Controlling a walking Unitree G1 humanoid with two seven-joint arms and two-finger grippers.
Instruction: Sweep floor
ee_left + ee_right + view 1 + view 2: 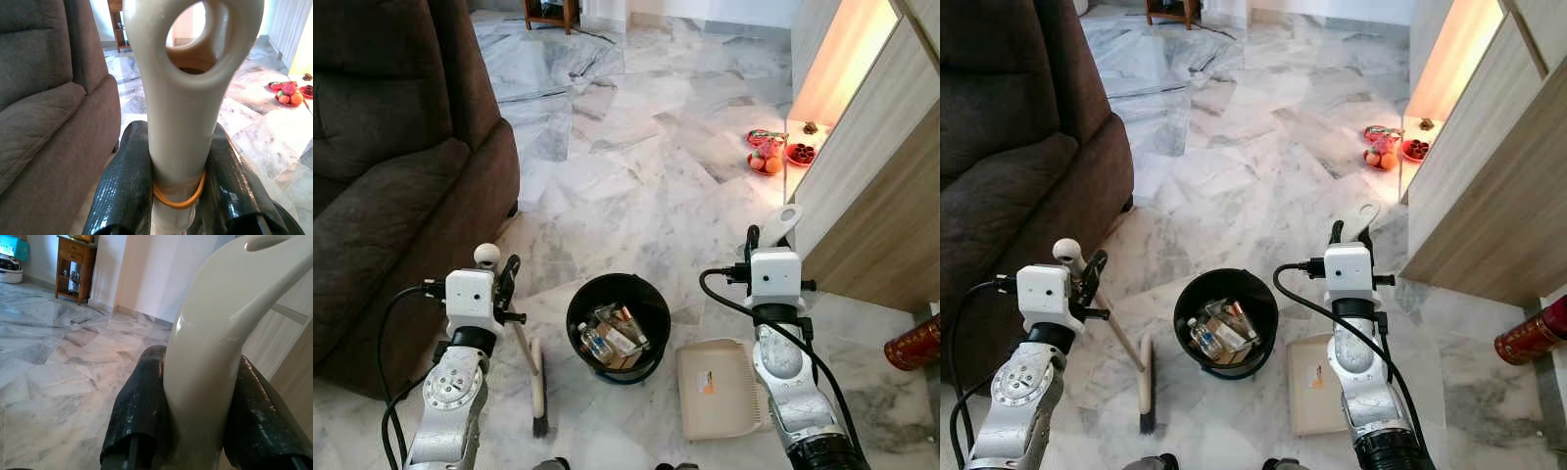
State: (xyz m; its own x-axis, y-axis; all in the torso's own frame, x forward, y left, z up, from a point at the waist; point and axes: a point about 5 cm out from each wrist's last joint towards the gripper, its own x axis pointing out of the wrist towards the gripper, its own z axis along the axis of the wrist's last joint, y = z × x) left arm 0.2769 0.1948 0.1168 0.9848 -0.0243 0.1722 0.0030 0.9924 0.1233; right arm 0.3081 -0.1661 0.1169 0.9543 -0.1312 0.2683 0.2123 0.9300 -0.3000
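Observation:
My left gripper point(507, 281) is shut on the pale handle of a small broom point(523, 345). The broom's bristle head point(539, 392) rests on the marble floor beside the sofa. The left wrist view shows both black fingers point(122, 191) clamped on the handle point(186, 98), which has an orange rubber band around it. My right gripper point(756, 242) is shut on the upright white handle point(787, 222) of a beige dustpan point(720, 389) lying flat on the floor. A black bucket point(579, 315) with bottles and trash inside stands between broom and dustpan.
A brown sofa point(382, 166) fills the left side. A wooden cabinet point(886, 196) runs along the right, with red plates of fruit point(769, 152) on the floor by it and a red cylinder point(915, 343) near its corner. Open marble floor point(636, 127) stretches ahead.

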